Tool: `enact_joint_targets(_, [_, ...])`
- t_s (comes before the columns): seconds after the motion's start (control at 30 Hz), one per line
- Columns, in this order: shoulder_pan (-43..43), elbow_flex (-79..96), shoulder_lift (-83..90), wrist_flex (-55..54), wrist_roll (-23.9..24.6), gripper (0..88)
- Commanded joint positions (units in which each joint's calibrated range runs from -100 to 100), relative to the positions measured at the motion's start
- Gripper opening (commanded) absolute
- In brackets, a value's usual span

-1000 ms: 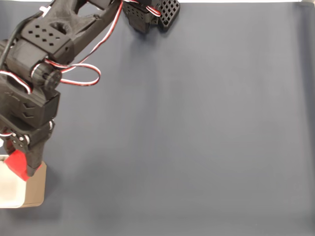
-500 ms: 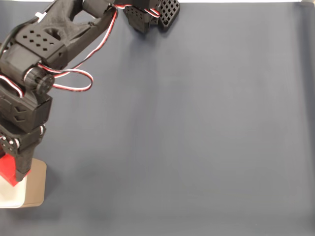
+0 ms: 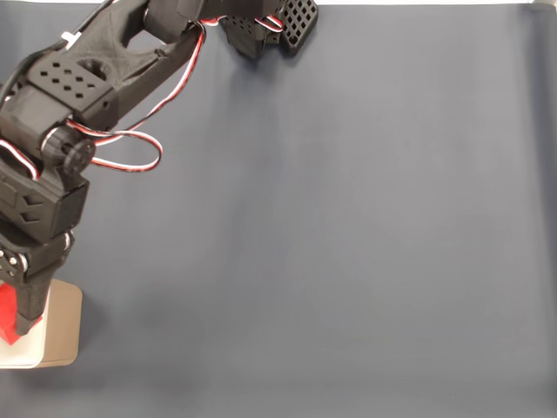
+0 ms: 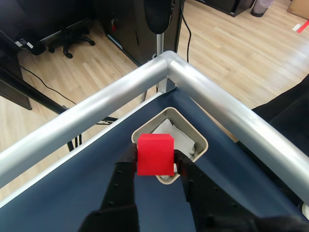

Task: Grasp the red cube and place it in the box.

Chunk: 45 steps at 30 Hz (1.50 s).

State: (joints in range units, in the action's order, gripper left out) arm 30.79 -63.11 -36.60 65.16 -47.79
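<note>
Tabletop first: a dark navy mat [image 3: 348, 244] covers pretty much the whole surface in the fixed view, with a thin white strip showing along the far edge. In the other view you can see the table has a fat silver metal rail [image 4: 207, 92] bending round its corner, and past that there's light wood flooring [image 4: 231, 38] with some black chair and stand legs on it.

Next biggest is the arm [image 3: 78, 104], black 3D-printed plastic with perforated panels, running from the top of the fixed view down along the left side. Red-and-white wires [image 3: 130, 144] loop off it near a joint.

The gripper [image 4: 155, 166] is clamped on the red cube [image 4: 155, 154], one black finger [image 4: 126, 169] pressed against each side, so it's definitely gripping it. In the fixed view the gripper [image 3: 13, 318] sits at the far left edge and just a sliver of the red cube [image 3: 6, 312] peeks out next to it.

The box [image 4: 200, 140] is beige with a white rim and white inside, tucked into the table corner close to the rail. The cube overlaps the box's near side in the other view, with the box opening showing beyond it. In the fixed view the box [image 3: 63, 331] is in the bottom left corner, partly under the gripper.
</note>
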Motion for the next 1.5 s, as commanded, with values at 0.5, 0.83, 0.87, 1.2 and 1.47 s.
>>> enact_joint_targets(0.5, [1.88, -6.60, -1.96, -3.60, 0.54, 1.8])
enact_joint_targets(0.83, [2.95, -6.60, -2.48, -4.50, 0.44, 1.9])
enact_joint_targets(0.87, [2.95, -6.60, -2.48, -4.50, 0.44, 1.9])
enact_joint_targets(1.2, [3.02, -6.60, -2.39, -4.42, 0.59, 2.6])
enact_joint_targets(1.47, [2.88, -6.60, -2.04, -4.25, 1.07, 17.0])
